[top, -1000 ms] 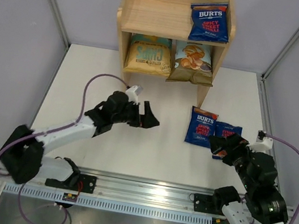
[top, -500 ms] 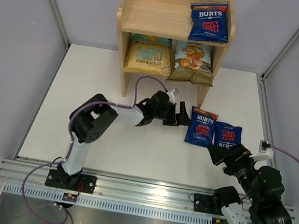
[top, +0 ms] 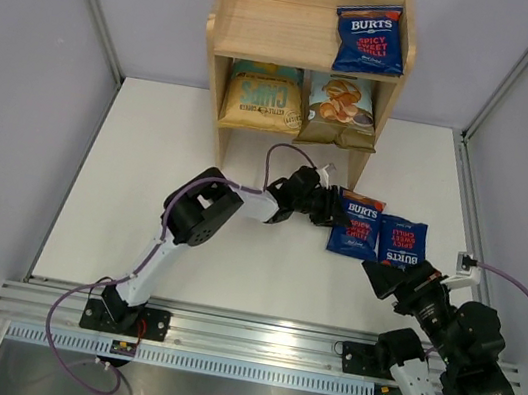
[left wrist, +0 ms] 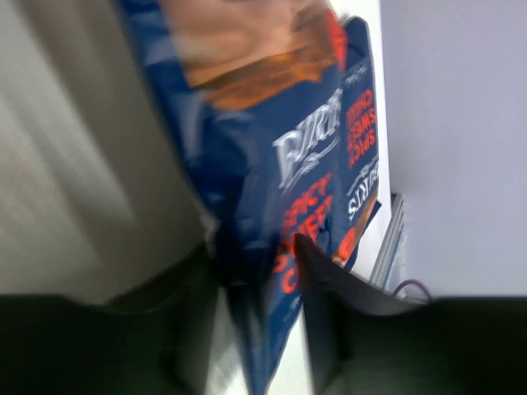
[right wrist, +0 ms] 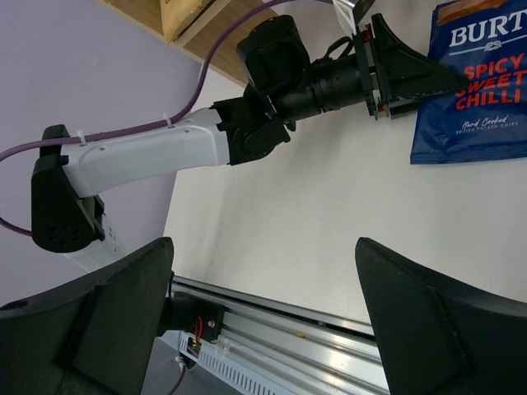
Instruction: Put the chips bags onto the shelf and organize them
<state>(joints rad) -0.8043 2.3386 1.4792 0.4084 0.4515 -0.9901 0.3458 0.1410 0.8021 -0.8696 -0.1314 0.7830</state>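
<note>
Swept the left end effector (top: 329, 208) rightward across the surface (top: 144, 188), from left of centre to the left edge of the left loose Burts bag (top: 358, 225). Narrowed from wide apart to partway closed, straddling that bag's edge in the wrist view; cannot tell whether clamped yet or only closing round it. Drew the right end effector (top: 386, 277) back toward the near right corner, fingers spread wide, holding nothing. Right loose Burts bag (top: 401, 243) flat on the surface, touching or slightly overlapping the first. Already on the shelf (top: 274, 17): shelved Burts bag (top: 370, 39) at top right, yellow bag (top: 263, 98) and Cassava bag (top: 340, 107) side by side below. Judged as the start of the fourth pickup: two bags left to shelve, free room at top left.
</note>
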